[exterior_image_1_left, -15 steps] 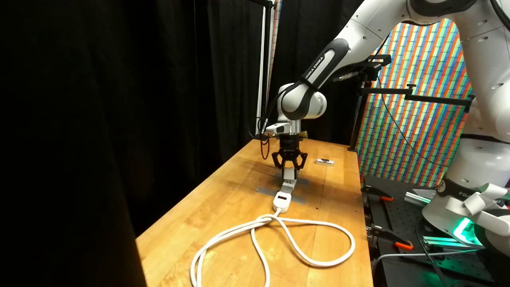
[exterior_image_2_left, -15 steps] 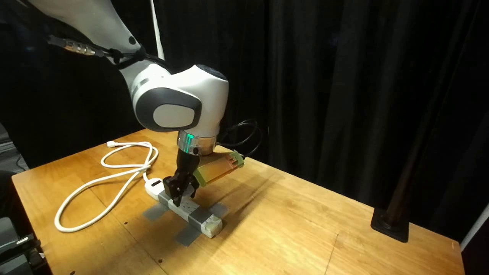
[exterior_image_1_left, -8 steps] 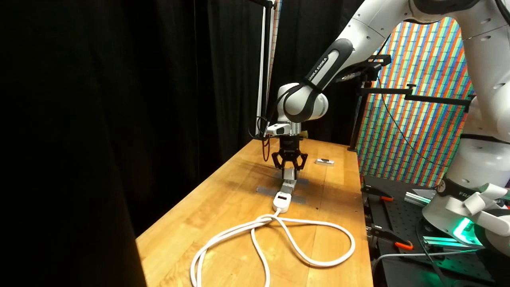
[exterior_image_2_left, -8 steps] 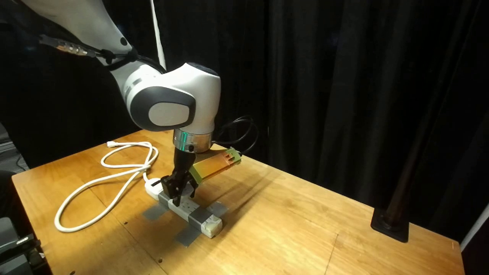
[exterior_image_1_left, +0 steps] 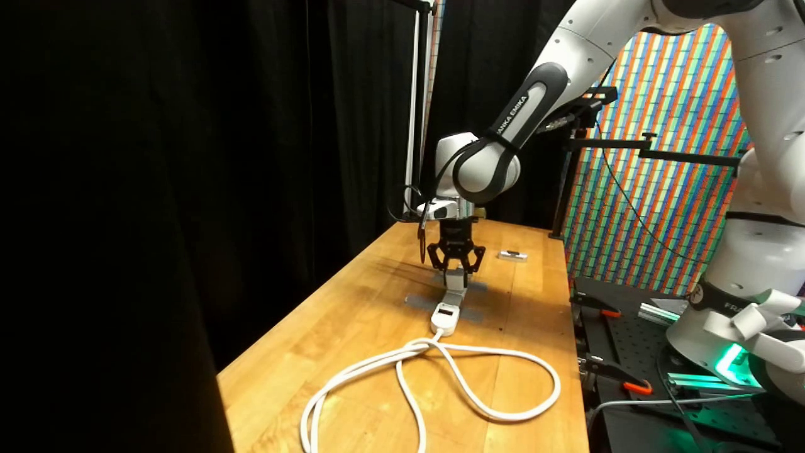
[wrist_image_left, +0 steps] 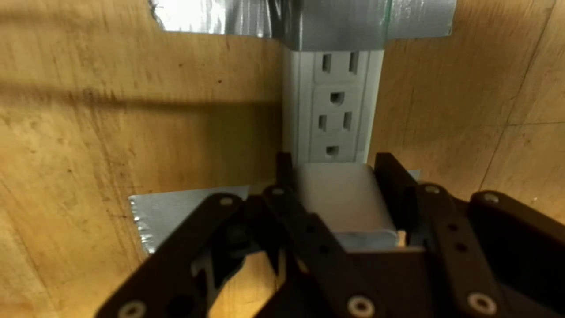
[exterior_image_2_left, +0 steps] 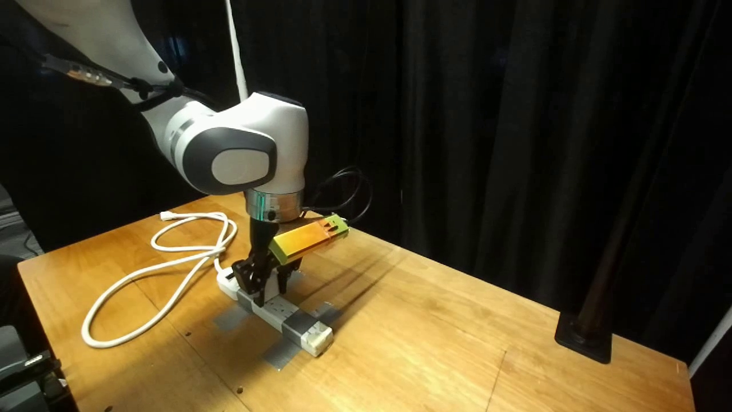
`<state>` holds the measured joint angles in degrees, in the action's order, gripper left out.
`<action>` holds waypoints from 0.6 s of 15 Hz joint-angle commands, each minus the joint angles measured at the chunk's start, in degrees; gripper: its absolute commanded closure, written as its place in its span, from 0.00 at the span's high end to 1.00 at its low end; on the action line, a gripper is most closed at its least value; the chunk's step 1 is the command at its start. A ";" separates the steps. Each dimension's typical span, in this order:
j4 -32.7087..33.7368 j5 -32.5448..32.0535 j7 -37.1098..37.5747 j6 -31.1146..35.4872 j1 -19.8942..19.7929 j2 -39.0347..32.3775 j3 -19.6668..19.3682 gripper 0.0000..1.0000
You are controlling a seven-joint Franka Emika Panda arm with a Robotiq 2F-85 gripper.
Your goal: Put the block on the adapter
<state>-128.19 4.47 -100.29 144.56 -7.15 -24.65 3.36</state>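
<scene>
Wrist view, adapter [wrist_image_left: 333,110], long axis crossing tape [wrist_image_left: 340,26]

There is one gripper [wrist_image_left: 336,164] with two fingers [wrist_image_left: 394,187], one block [wrist_image_left: 346,203], one adapter [wrist_image_left: 333,109], one white cable [exterior_image_1_left: 516,416] and two strips of grey tape [wrist_image_left: 335,24]. At right in an exterior view are two orange-handled clamps [exterior_image_1_left: 637,387].

A white, grey-trimmed arm [exterior_image_1_left: 580,55] bears a black end effector [exterior_image_1_left: 456,278].

Block [wrist_image_left: 344,198] between fingers [wrist_image_left: 396,190] (adapter [wrist_image_left: 337,108] below)
</scene>
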 commanded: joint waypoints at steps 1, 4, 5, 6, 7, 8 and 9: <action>-2.51 -1.66 4.19 3.06 1.24 0.49 0.89 0.23; -2.34 -1.49 4.94 2.64 0.45 0.37 1.22 0.23; -2.40 -1.51 5.16 3.00 0.37 0.12 1.15 0.23; -2.20 -1.23 4.98 2.09 0.09 0.03 1.31 0.23; -2.10 -0.50 4.17 1.25 -0.49 0.30 1.81 0.73; -2.17 -0.15 4.00 0.75 -0.76 0.57 2.00 0.76; -2.56 0.47 3.56 0.18 -1.22 1.23 2.45 0.81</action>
<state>-129.20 3.56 -97.01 145.40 -7.19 -24.61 4.01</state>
